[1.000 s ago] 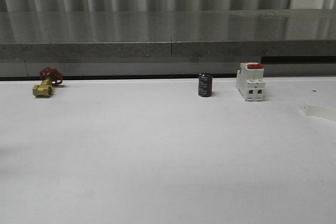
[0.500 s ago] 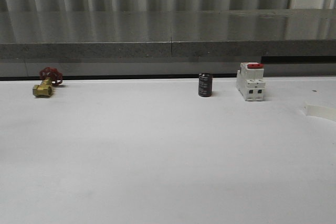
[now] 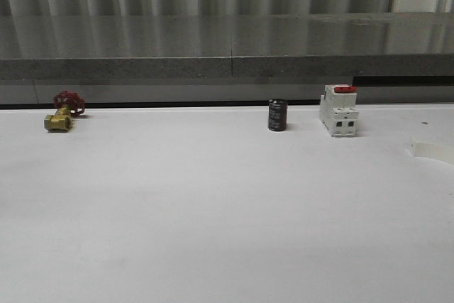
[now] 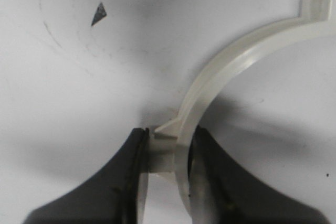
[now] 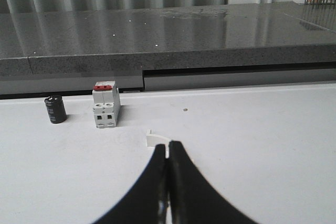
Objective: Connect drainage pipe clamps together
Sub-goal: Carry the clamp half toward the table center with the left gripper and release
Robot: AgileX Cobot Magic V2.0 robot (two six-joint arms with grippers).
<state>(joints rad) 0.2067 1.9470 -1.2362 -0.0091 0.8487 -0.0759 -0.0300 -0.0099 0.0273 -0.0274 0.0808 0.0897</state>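
Observation:
A white half-ring drainage pipe clamp (image 4: 231,64) lies over the white table in the left wrist view, its flat end tab (image 4: 316,1) far from the fingers. My left gripper (image 4: 168,135) is shut on it, pinching the band and its small outer lug (image 4: 160,153). In the right wrist view my right gripper (image 5: 168,145) is shut on nothing, in front of the second clamp (image 5: 156,139); just its end pokes out past the fingertips. The front view catches that clamp (image 3: 431,150) at the table's right edge.
Along the back of the white table (image 3: 213,211) stand a brass valve with a red handle (image 3: 60,113), a black cylinder (image 3: 277,115) and a white breaker with a red switch (image 3: 338,110). A grey stone ledge (image 3: 227,47) runs behind them.
In the front view the clamp piece at the right edge is where it was. The other objects have not moved.

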